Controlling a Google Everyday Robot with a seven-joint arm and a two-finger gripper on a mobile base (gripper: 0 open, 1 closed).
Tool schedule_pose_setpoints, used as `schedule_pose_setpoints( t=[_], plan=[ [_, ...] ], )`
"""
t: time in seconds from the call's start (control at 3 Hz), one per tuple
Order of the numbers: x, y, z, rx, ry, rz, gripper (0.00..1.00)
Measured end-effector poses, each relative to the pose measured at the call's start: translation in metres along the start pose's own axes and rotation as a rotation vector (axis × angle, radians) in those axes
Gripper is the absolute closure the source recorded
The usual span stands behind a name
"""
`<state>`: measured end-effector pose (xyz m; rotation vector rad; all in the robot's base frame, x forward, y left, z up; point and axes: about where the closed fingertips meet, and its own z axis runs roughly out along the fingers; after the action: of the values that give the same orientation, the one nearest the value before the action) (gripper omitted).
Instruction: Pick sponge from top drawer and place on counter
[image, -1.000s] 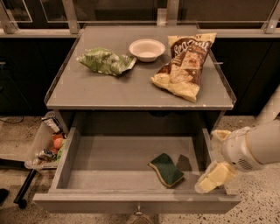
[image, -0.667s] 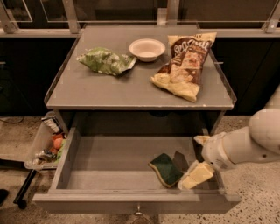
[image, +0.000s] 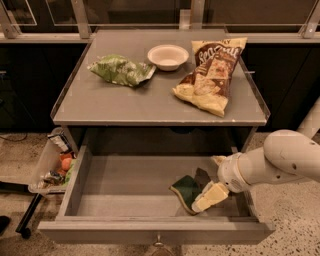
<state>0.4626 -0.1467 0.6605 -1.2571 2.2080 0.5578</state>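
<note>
The pale two-finger tool hangs low in the wide grey top drawer, released. Its fingers spread beside the dark green, yellow-backed sponge at front right, probably to straddle it before lifting to the flat grey worktop.

Two bags — one bowl, one sponge

I get a dim, warm-toned view. Light falls from above onto the counter, the brightest surface, and the white bowl on it glows pale. Under the counter, the top drawer is shaded along its back wall. Below the counter's right end the gripper, fingers apart, throws a dark shadow beside the sponge. Behind the counter everything is dark except the pale metal rails and posts.
</note>
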Motion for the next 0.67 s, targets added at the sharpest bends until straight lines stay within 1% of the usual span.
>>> schedule_pose_setpoints(
  t=[0.33,0.67],
  plan=[
    [0.000,-0.008,0.001,0.062,-0.002,0.013,0.00],
    [-0.012,-0.031,0.006,0.116,-0.015,-0.023,0.00]
  ],
)
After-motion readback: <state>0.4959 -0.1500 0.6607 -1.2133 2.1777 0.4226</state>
